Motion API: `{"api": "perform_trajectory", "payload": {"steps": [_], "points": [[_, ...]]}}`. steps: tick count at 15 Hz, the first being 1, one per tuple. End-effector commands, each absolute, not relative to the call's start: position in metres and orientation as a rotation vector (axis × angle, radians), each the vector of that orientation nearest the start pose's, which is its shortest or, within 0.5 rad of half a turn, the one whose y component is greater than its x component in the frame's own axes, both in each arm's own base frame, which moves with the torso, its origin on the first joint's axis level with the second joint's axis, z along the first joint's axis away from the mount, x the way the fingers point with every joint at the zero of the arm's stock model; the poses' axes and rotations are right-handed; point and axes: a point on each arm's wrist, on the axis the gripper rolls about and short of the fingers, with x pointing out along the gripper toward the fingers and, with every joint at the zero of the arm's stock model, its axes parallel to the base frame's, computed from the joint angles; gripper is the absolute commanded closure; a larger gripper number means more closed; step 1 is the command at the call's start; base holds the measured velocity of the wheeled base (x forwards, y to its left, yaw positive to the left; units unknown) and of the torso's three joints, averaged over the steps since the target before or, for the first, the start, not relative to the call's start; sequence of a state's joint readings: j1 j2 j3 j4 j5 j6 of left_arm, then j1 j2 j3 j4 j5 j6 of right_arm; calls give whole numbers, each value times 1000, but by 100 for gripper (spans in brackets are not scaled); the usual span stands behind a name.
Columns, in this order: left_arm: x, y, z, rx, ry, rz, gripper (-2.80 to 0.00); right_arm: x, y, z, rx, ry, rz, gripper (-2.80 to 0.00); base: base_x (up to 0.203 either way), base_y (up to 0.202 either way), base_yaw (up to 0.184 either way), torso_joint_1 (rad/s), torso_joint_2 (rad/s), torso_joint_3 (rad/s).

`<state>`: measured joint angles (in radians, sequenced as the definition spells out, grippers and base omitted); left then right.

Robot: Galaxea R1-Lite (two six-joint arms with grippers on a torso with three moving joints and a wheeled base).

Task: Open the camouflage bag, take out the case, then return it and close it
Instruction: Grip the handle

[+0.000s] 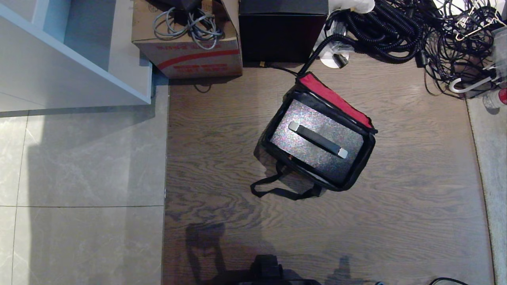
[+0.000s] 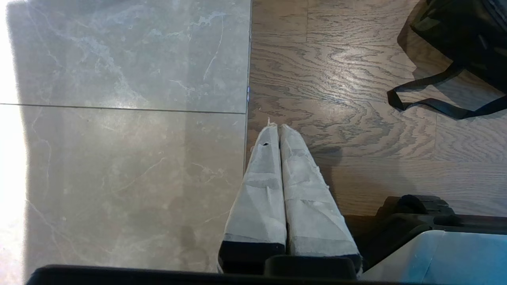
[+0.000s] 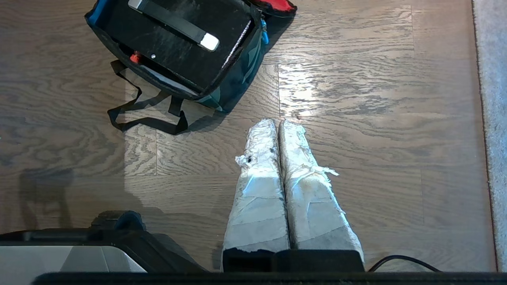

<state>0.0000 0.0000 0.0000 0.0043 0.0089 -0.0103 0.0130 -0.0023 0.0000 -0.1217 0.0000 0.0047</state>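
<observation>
The camouflage bag (image 1: 366,158) stands open on the wooden floor, its red-lined lid (image 1: 334,101) folded back on the far side. Inside sits the case (image 1: 313,114), speckled, with its black handle (image 1: 317,139) facing up. The bag's black strap (image 1: 277,192) trails on the floor toward me. Neither arm shows in the head view. My left gripper (image 2: 278,126) hangs shut and empty over the seam between tile and wood, well left of the strap (image 2: 427,103). My right gripper (image 3: 278,122) is shut and empty over bare wood, a short way from the bag (image 3: 233,91) and the case (image 3: 190,55).
A brown cardboard box (image 1: 186,43) with cables and a plain black cube box (image 1: 283,31) stand behind the bag. Tangled black hoses and wires (image 1: 396,31) fill the back right. A white shelf unit (image 1: 79,59) stands back left. My base (image 1: 269,269) shows at the near edge.
</observation>
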Motion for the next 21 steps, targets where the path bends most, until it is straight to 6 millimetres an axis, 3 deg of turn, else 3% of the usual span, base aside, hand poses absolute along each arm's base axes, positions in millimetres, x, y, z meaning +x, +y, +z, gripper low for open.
{"api": "perform_trajectory", "payload": {"steps": [1,21], "points": [[-23,0,75,-11,5,9,0,-20,0,77,5,-81,14,0,0,0,0,0,0,0],[-23,0,75,-11,5,9,0,-20,0,77,5,-81,14,0,0,0,0,0,0,0]]}}
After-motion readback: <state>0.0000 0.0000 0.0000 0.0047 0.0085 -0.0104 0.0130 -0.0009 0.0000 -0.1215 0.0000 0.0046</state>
